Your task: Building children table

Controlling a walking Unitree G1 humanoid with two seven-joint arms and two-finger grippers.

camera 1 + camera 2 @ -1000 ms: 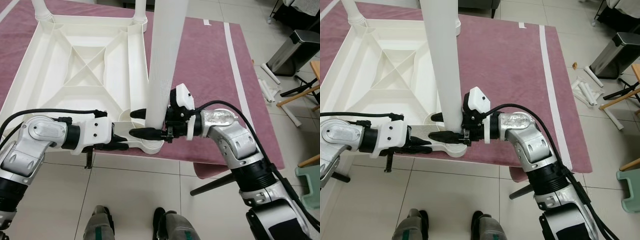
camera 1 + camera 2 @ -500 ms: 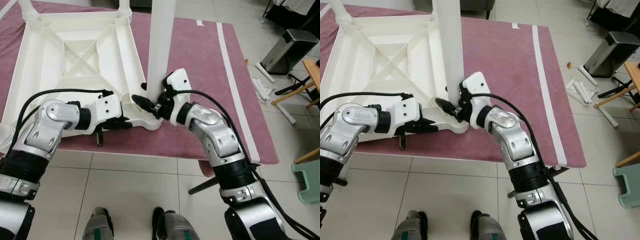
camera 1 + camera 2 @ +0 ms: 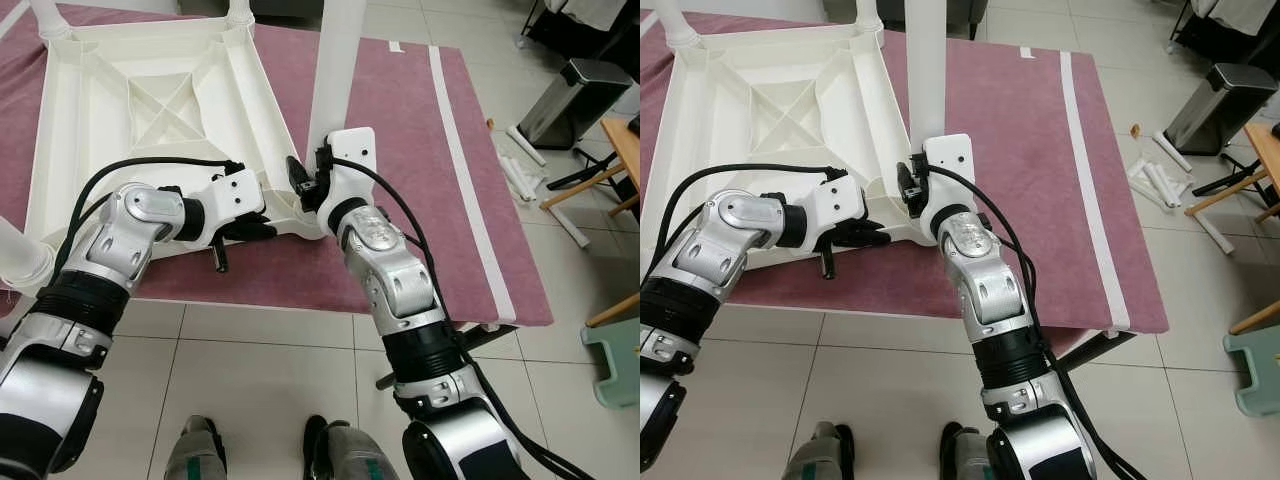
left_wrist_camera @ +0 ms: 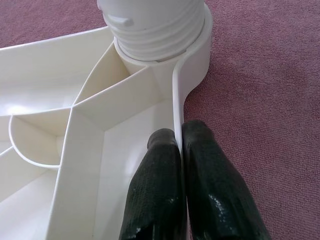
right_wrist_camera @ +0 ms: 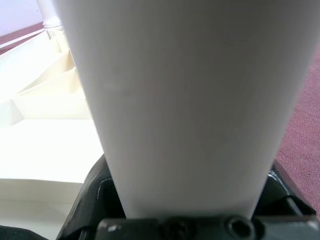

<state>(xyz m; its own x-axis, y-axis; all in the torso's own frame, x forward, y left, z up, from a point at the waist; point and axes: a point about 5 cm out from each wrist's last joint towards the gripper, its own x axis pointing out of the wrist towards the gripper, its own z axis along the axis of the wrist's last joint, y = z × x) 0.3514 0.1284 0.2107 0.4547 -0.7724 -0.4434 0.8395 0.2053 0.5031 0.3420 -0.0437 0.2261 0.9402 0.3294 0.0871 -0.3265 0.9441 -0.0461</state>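
The robot's feet (image 3: 260, 450) stand on the pale tiled floor (image 3: 250, 370) at the near edge of the maroon-covered table (image 3: 400, 150).

The left gripper (image 3: 258, 229) is closed on the thin near rim of the upturned white plastic table top (image 3: 150, 110), one finger (image 4: 155, 200) inside the rim and one outside, just short of the corner socket (image 4: 192, 55). This pinch steadies the top.

The right gripper (image 3: 303, 182) is clamped around the base of the tall white plastic table leg (image 3: 338, 60); the leg fills the space between its fingers. The leg stands upright in the near right corner socket, its threaded end partly seated.

Compared with one second ago, the right forearm has rolled from lying sideways to pointing away from the robot, on the leg's near side, while the left grip kept its place on the rim. This reads as one twisting stroke, so the leg is probably being screwed home; some thread is exposed.

At the far corners, two more white legs (image 3: 240, 12) stand fitted.
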